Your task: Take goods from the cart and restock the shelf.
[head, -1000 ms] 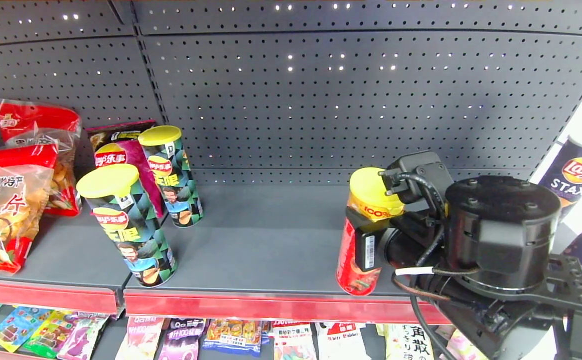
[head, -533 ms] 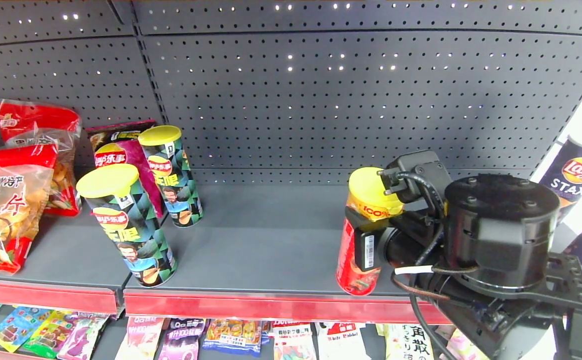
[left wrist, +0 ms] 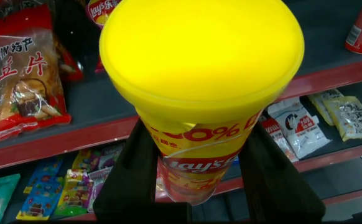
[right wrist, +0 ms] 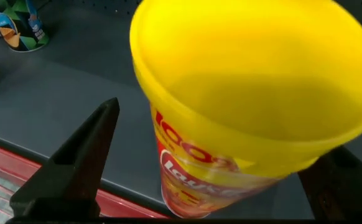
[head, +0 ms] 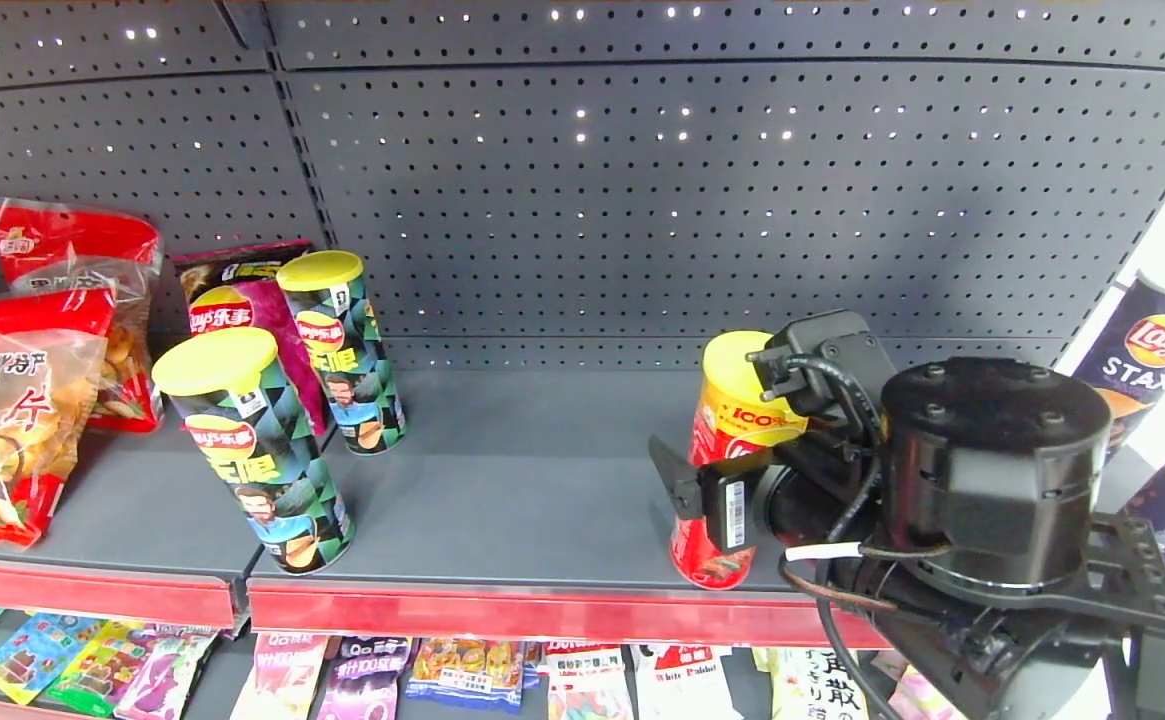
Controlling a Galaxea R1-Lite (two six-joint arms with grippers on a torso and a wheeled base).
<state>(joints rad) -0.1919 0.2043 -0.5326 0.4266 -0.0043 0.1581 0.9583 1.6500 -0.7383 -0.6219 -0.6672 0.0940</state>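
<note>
A red can (head: 737, 415) with a yellow lid is seen standing upright on the shelf (head: 542, 490), close to its red front edge and well apart from the goods already stocked further left. The right end effector (head: 720, 485) is placed around this can with its jaws spread wide. In the right wrist view one finger (right wrist: 75, 168) is clearly parted from the can's wall, while contact on the other side cannot be told. This placement is judged to be done, with only the withdrawal of the arm left.

A second red can (left wrist: 201, 56) of the same kind is gripped by the left end effector (left wrist: 199, 180). Its fingers are closed against the body below the lid, and the can is held in front of the shelving, not yet set down. Its placement is judged to be the next step, and the bare stretch of shelf is available for it.

Two green-and-black cans (head: 252, 450) and several snack bags (head: 12, 410) are already in place at the left. How many goods are left in the cart cannot be told, so the task is judged to be partly done
</note>
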